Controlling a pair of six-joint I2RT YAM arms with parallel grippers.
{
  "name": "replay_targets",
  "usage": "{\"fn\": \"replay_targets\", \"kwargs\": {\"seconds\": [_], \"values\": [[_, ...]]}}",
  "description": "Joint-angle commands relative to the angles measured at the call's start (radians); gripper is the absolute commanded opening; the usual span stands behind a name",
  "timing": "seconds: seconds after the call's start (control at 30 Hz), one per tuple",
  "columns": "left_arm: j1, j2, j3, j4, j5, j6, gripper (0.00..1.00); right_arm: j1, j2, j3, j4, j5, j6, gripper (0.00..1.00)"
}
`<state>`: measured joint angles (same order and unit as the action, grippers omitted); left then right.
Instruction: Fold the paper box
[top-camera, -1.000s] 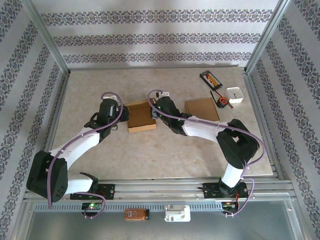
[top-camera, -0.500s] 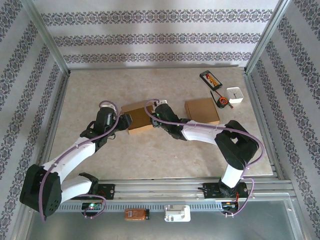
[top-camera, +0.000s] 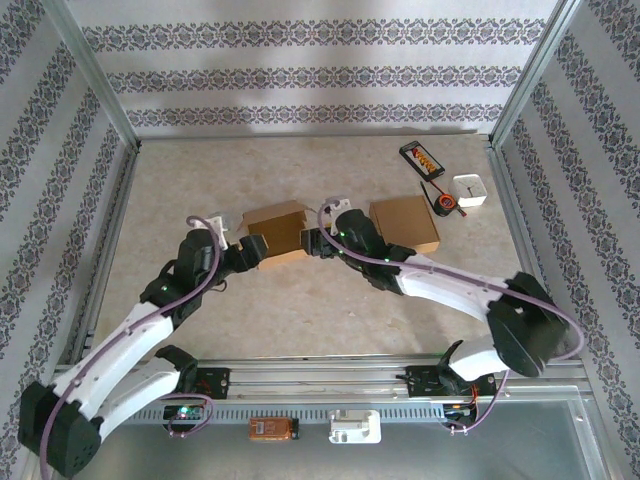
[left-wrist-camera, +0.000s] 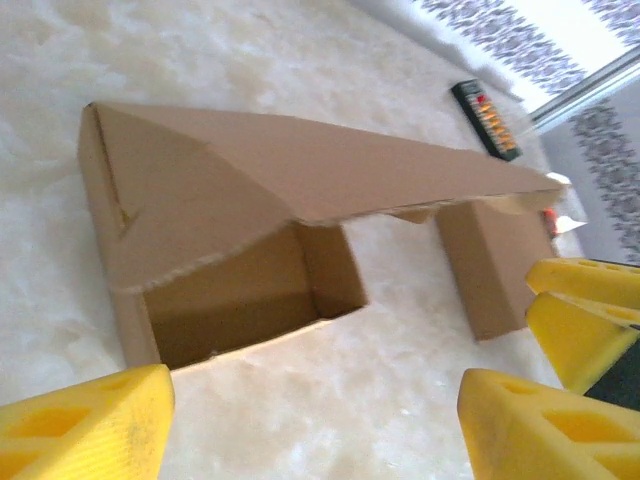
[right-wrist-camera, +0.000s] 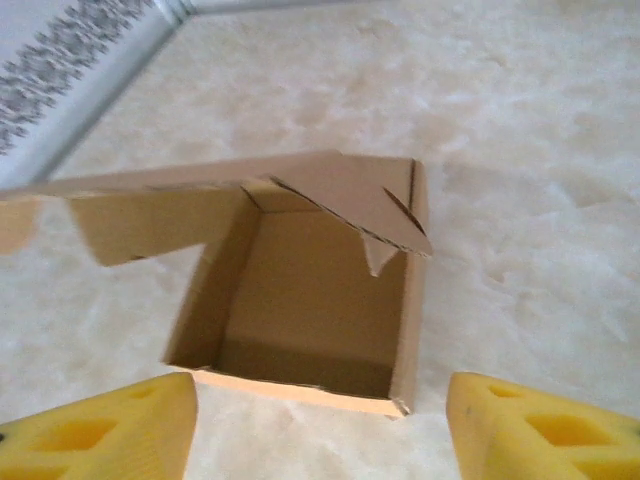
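Centrally, paper box sits lid half-raised; left gripper, right gripper flank it, jaws spread wide, holding nothing.

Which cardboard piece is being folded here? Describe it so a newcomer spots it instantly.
Start at the middle of the beige table. The paper box sits there, left of a second cardboard box. Only it has a half-raised lid and an open inside.

A black case with a row of orange-yellow pieces lies at the back right on the table; a small white box near it.
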<state>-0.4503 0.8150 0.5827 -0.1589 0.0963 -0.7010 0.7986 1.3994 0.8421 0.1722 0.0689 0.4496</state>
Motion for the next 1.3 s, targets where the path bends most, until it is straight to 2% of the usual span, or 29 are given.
{"fn": "replay_targets", "kwargs": {"seconds": [0.0,0.13,0.27,0.37,0.43,0.5,0.53,0.7,0.97,1.03,1.17,1.23,1.27], "values": [[-0.029,-0.113,-0.047,0.017,-0.034,-0.088,0.75,0.015,-0.104,-0.022,-0.016,-0.064,-0.038,0.71],[-0.041,-0.226,-0.097,0.136,-0.094,-0.15,0.75,0.015,-0.189,0.004,-0.05,-0.069,-0.063,0.73],[-0.041,-0.244,-0.044,0.115,-0.162,-0.103,0.75,0.014,-0.211,0.082,-0.092,-0.049,-0.104,0.73],[-0.041,-0.2,0.017,0.024,-0.304,-0.169,0.75,-0.002,-0.164,0.189,-0.203,0.047,-0.102,0.74],[-0.039,-0.147,0.06,-0.054,-0.413,-0.236,0.75,-0.034,-0.103,0.288,-0.315,0.048,-0.096,0.8],[-0.028,-0.073,0.107,-0.072,-0.444,-0.219,0.75,-0.071,-0.04,0.383,-0.416,-0.005,-0.091,0.94],[-0.023,-0.03,0.137,-0.07,-0.421,-0.198,0.75,-0.09,-0.01,0.424,-0.464,-0.034,-0.082,0.98],[-0.003,0.129,0.226,-0.014,-0.27,-0.15,0.78,-0.186,0.098,0.516,-0.508,-0.24,0.009,0.96],[0.065,0.187,0.241,-0.061,-0.251,-0.155,0.8,-0.259,0.349,0.709,-0.59,-0.543,0.087,0.83],[0.104,0.203,0.235,-0.058,-0.205,-0.155,0.8,-0.263,0.38,0.709,-0.591,-0.566,0.083,0.78],[0.173,0.276,0.251,0.002,-0.012,-0.15,0.79,-0.257,0.421,0.709,-0.595,-0.577,0.059,0.65],[0.178,0.309,0.26,0.035,0.056,-0.15,0.75,-0.255,0.432,0.699,-0.584,-0.588,0.065,0.61],[0.178,0.324,0.26,0.051,0.075,-0.156,0.69,-0.25,0.435,0.689,-0.575,-0.591,0.076,0.59]]}}
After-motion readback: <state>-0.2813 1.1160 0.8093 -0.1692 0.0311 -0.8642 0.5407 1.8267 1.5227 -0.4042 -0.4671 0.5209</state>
